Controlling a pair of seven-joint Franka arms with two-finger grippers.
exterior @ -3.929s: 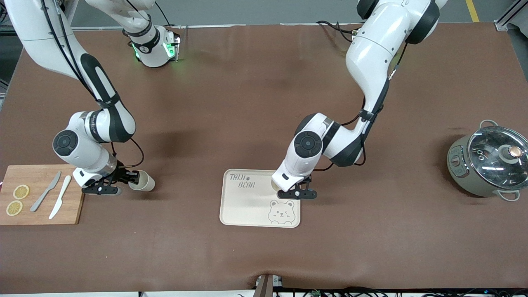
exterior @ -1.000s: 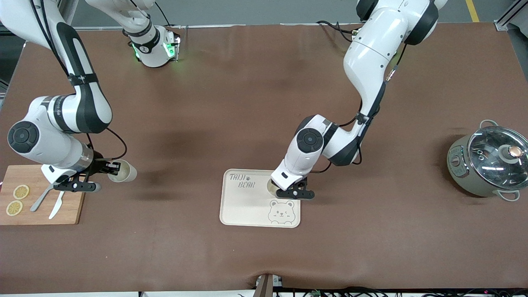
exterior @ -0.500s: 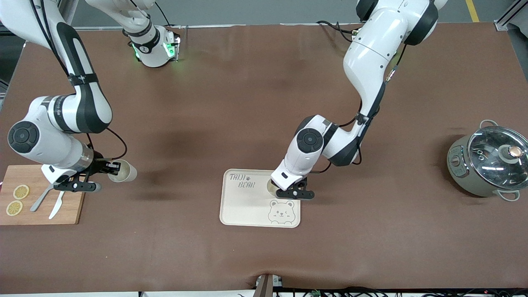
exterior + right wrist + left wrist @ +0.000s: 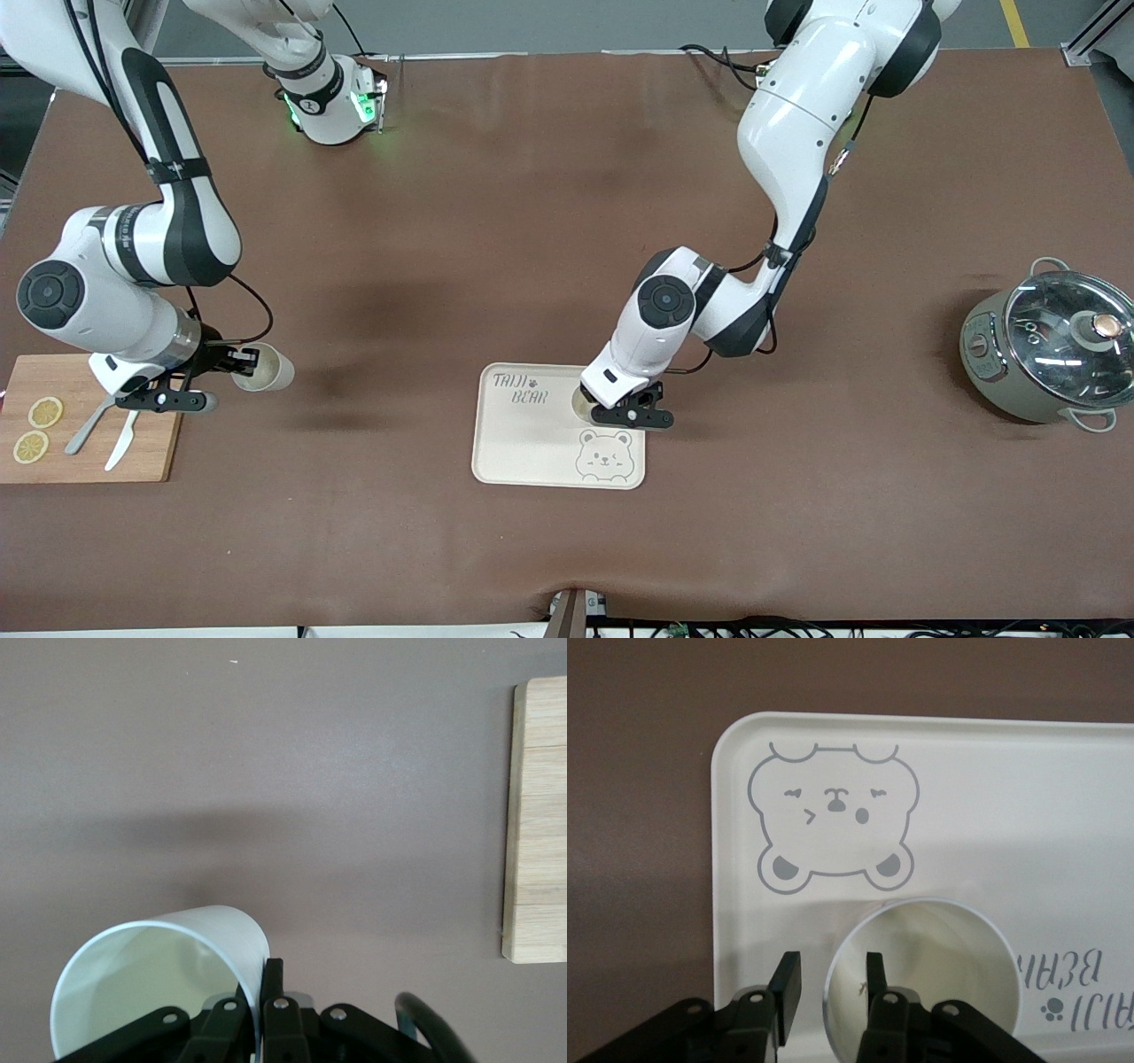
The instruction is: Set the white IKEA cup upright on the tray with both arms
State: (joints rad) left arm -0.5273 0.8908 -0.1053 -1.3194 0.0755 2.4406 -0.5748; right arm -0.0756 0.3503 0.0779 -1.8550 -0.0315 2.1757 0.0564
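Note:
A white cup (image 4: 939, 966) stands upright on the cream bear tray (image 4: 966, 815), between the bear face and the lettering; in the front view this cup (image 4: 580, 406) is mostly hidden under the left hand. My left gripper (image 4: 830, 970) straddles its rim, open, with one finger inside, one outside and a gap to the wall. A second white cup (image 4: 151, 974) lies tilted on its side in the air, and my right gripper (image 4: 257, 979) is shut on its wall. In the front view my right gripper (image 4: 239, 361) holds it over the table beside the cutting board.
A wooden cutting board (image 4: 89, 416) with two lemon slices and two knives lies at the right arm's end, its edge (image 4: 536, 815) in the right wrist view. A grey pot (image 4: 1050, 354) with a glass lid stands at the left arm's end.
My left gripper's fingers have parted from the rim of the cup on the tray. Earlier the right arm lifted its cup and drew it toward the cutting board; it has since stayed still.

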